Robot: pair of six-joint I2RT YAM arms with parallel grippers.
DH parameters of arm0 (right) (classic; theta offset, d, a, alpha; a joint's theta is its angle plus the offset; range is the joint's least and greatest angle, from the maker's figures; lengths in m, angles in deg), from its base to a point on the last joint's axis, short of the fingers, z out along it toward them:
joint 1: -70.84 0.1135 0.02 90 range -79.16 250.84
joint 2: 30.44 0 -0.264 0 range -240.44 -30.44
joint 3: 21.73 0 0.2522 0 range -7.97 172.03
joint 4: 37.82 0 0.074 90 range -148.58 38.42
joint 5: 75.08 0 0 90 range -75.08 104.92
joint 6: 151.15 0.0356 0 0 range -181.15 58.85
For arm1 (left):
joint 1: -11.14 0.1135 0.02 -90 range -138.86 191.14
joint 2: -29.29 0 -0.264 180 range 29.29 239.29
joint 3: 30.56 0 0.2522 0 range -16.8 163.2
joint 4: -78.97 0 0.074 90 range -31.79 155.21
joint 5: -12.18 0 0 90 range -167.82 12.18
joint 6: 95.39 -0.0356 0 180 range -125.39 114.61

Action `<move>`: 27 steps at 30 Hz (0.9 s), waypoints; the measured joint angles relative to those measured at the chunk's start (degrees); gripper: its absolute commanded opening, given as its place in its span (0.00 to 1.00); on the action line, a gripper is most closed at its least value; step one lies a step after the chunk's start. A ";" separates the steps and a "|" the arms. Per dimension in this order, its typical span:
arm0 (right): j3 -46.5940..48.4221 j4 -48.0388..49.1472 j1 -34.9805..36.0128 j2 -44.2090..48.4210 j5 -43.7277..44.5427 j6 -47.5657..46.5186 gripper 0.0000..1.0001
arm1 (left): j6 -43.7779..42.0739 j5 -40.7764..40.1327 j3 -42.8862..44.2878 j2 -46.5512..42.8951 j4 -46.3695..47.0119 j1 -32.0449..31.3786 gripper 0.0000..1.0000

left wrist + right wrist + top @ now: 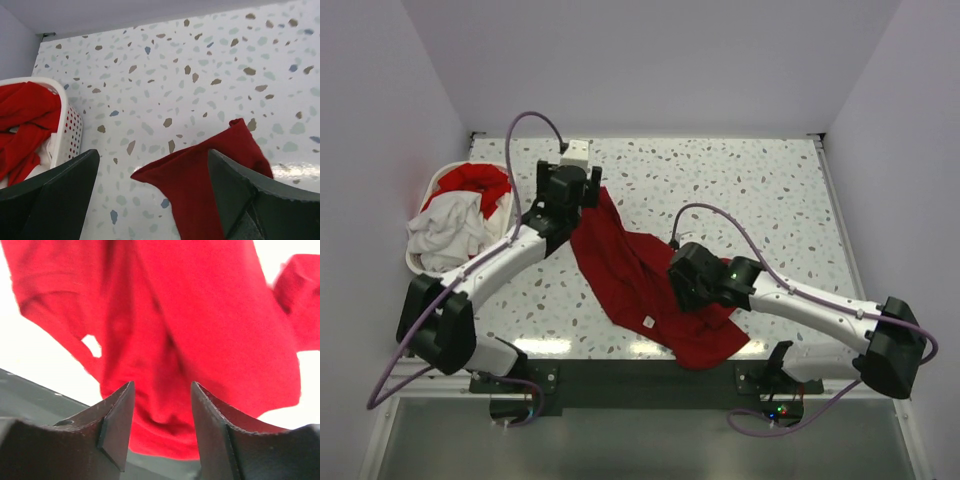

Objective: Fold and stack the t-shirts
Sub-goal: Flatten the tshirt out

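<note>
A deep red t-shirt lies bunched in a long diagonal strip on the speckled table, with a small white label near its lower part. Its lower end droops over the near edge. My left gripper sits at the strip's far end. In the left wrist view this gripper is wide open, and a corner of the red cloth rests on the table between the fingers, not pinched. My right gripper hovers over the strip's middle. Its jaws stand apart above the red cloth, gripping nothing.
A white plastic basket stands at the table's left edge, holding a white t-shirt and more red cloth. The left wrist view shows its perforated wall. Walls close off the back and sides. A dark bar runs along the near edge.
</note>
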 measured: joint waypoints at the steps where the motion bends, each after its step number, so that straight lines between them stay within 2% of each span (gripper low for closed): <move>1: -0.11 -1.22 0.02 0.33 0.87 0.02 0.54 | 1.46 0.42 -0.09 -2.34 -1.40 -0.24 0.95; 5: -0.72 -4.70 -0.20 0.70 3.78 0.33 0.58 | 7.10 0.46 -2.47 -11.91 -5.46 -2.86 0.98; 8: -1.44 -6.43 -0.96 0.70 5.16 0.44 0.59 | 9.88 -0.33 -5.73 -15.45 -7.74 -4.74 0.98; 14: -2.12 -7.72 -4.28 0.70 6.43 -0.02 0.59 | 13.88 -0.02 -9.07 -14.69 -16.11 -5.09 0.95; 22: -4.52 -6.27 -6.60 -0.63 4.59 -1.07 0.59 | 23.08 8.59 -17.55 -14.27 -17.44 -9.86 0.94; 24: -5.05 -5.55 -6.75 -1.16 3.56 -1.27 0.55 | 24.98 10.51 -19.61 -13.57 -17.22 -10.01 0.93; 27: -5.70 -4.66 -6.95 -1.90 2.36 -1.86 0.29 | 27.19 12.61 -21.55 -12.09 -16.87 -10.01 0.86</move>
